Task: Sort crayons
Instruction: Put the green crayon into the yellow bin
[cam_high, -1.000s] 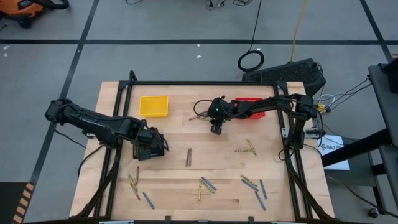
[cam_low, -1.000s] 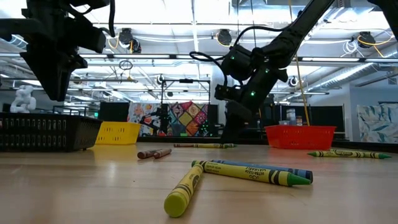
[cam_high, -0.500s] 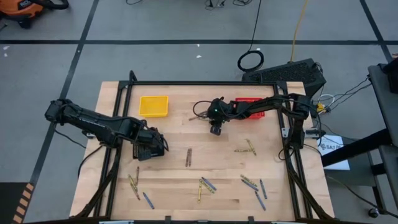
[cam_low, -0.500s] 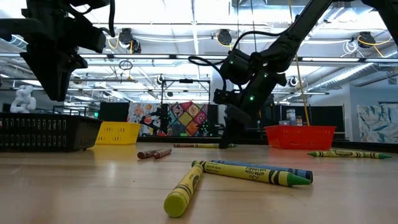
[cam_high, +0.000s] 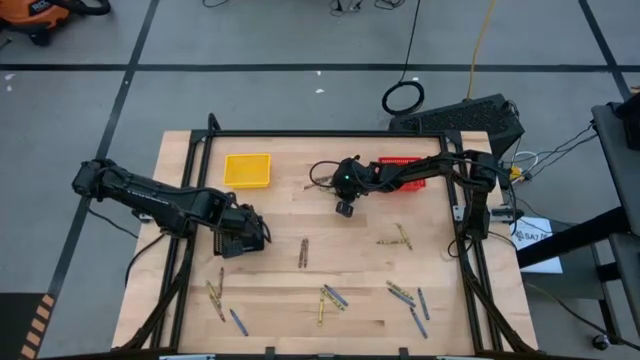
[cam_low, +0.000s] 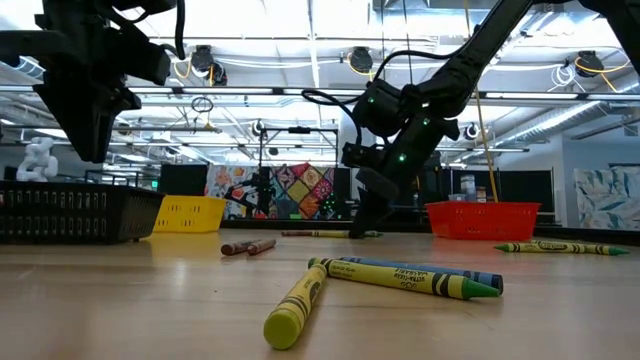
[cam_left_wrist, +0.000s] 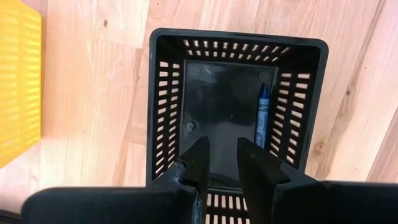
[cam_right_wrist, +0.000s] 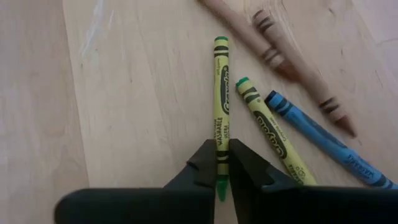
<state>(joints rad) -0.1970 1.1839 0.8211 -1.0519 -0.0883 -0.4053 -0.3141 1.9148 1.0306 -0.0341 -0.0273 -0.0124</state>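
Note:
My right gripper (cam_right_wrist: 219, 167) (cam_high: 343, 208) is down at the table in its far middle, shut on a yellow-wrapped green crayon (cam_right_wrist: 221, 106) (cam_low: 325, 233). Beside that crayon lie another yellow one (cam_right_wrist: 270, 134), a blue one (cam_right_wrist: 323, 140) and two brown ones (cam_right_wrist: 273, 43). My left gripper (cam_left_wrist: 222, 163) (cam_low: 90, 135) hangs open above the black basket (cam_left_wrist: 163, 112) (cam_low: 70, 215), clear of its rim. One blue crayon (cam_left_wrist: 262, 115) lies on the basket's floor, along a side wall. My right gripper pinches the yellow crayon near its pointed green end (cam_right_wrist: 219, 158) between its two fingers. The fingers slant down from the table's right side, in line with the crayon. The crayon lies flat on the table.
A yellow basket (cam_high: 247, 170) stands at the far left and a red basket (cam_high: 405, 172) at the far right, behind my right arm. Loose crayons are scattered over the near half: (cam_high: 303, 252), (cam_high: 395, 238), (cam_high: 330, 298), (cam_high: 215, 295), (cam_high: 410, 300).
My right gripper has sunk slightly to the table and shut on the yellow crayon, which stays lying where it was.

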